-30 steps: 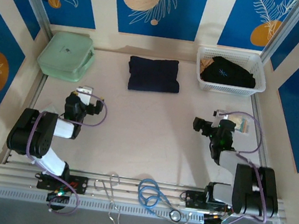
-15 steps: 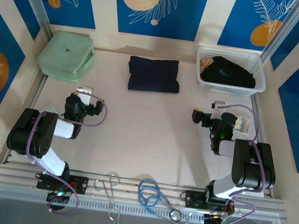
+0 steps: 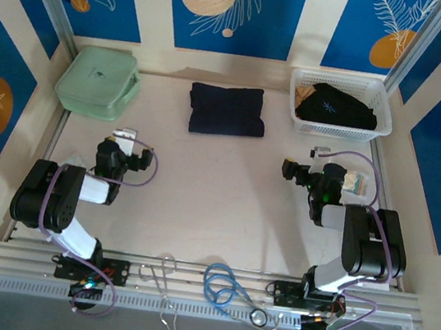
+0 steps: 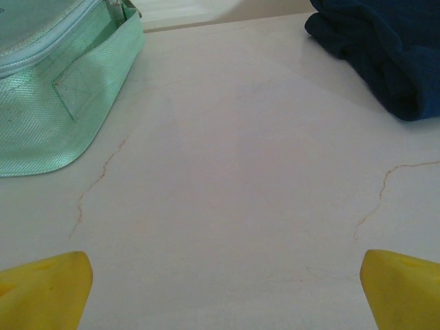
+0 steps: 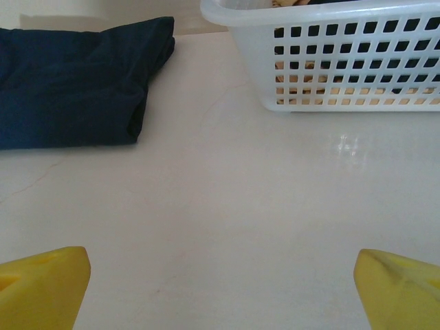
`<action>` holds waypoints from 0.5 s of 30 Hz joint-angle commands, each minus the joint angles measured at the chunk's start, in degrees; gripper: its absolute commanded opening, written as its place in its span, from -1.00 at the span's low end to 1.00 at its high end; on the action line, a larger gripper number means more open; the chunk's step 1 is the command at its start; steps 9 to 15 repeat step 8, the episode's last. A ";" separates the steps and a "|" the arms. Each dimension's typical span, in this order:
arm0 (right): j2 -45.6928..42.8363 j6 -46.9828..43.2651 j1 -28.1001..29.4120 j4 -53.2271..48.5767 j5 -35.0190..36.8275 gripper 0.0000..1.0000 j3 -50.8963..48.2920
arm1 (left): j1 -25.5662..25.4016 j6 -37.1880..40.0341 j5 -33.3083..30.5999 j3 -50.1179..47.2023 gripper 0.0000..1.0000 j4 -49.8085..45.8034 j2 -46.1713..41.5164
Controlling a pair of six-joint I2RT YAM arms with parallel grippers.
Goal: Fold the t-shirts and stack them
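At the far edge of the table [image 3: 224,199], a folded navy t-shirt [image 3: 227,110] lies flat; a black t-shirt [image 3: 335,106] sits bunched in the basket [image 3: 333,130]. Your left gripper [image 3: 125,136] and right gripper [image 3: 301,171] gape wide, empty. Pinch fabric only, clear of the lattice.

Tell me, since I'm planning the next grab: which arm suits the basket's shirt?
Right, probably: the right gripper is open near the basket holding the black t-shirt; the left gripper is farther.
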 commanded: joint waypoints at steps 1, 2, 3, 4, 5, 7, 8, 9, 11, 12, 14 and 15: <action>-0.25 0.41 0.04 0.10 0.66 0.98 -0.16 | 0.52 -0.52 1.24 1.13 0.99 -0.43 -0.43; -0.35 0.44 0.07 0.13 0.67 0.98 -0.16 | 0.52 -0.52 1.23 1.14 0.99 -0.48 -0.45; -0.34 0.41 0.07 0.15 0.71 0.98 -0.15 | 0.52 -0.52 1.23 1.09 0.99 -0.43 -0.43; -0.33 0.41 0.07 0.15 0.68 0.98 -0.16 | 0.52 -0.52 1.24 1.13 0.99 -0.35 -0.45; -0.34 0.42 0.05 0.14 0.67 0.98 -0.20 | 0.52 -0.52 1.24 1.05 0.99 -0.27 -0.53; -0.34 0.41 0.07 0.24 0.66 0.98 -0.17 | 0.52 -0.52 1.24 0.97 0.99 -0.17 -0.52; -0.34 0.43 0.07 0.17 0.64 0.98 -0.15 | 0.52 -0.52 1.17 0.99 0.99 -0.17 -0.53; -0.34 0.43 0.07 0.17 0.64 0.98 -0.15 | 0.52 -0.52 1.17 0.99 0.99 -0.17 -0.53; -0.34 0.43 0.07 0.17 0.64 0.98 -0.15 | 0.52 -0.52 1.17 0.99 0.99 -0.17 -0.53; -0.34 0.43 0.07 0.17 0.64 0.98 -0.15 | 0.52 -0.52 1.17 0.99 0.99 -0.17 -0.53; -0.34 0.43 0.07 0.17 0.64 0.98 -0.15 | 0.52 -0.52 1.17 0.99 0.99 -0.17 -0.53; -0.34 0.43 0.07 0.17 0.64 0.98 -0.15 | 0.52 -0.52 1.17 0.99 0.99 -0.17 -0.53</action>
